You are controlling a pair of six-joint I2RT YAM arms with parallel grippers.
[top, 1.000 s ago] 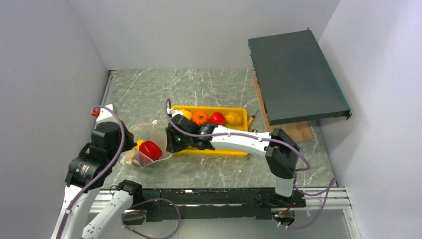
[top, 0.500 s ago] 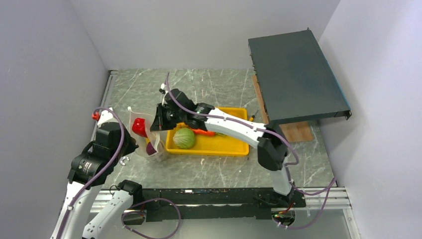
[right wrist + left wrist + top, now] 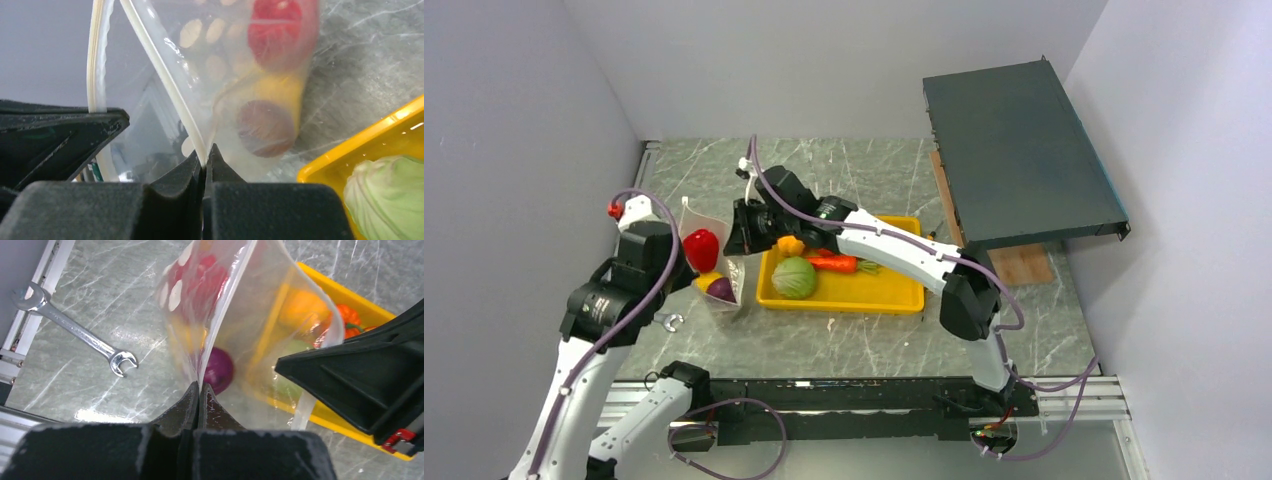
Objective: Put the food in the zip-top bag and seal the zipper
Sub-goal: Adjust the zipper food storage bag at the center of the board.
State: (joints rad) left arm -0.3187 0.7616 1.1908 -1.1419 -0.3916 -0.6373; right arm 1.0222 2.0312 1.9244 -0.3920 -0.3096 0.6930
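One clear dotted plastic bag [image 3: 735, 272] holds three toy foods: one red pepper [image 3: 701, 245], one yellow piece [image 3: 707, 280], one purple onion [image 3: 721, 289]. One yellow rectangular plastic tray [image 3: 844, 305] carries one green cabbage [image 3: 794, 277] and one orange carrot [image 3: 832, 264]. One steel spanner [image 3: 669, 321] lies on the desk [image 3: 844, 180].

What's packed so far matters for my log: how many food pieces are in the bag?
3: a red pepper, then a yellow piece and a purple onion side by side lower in the top view, all inside the zip-top bag. More may be hidden behind them.
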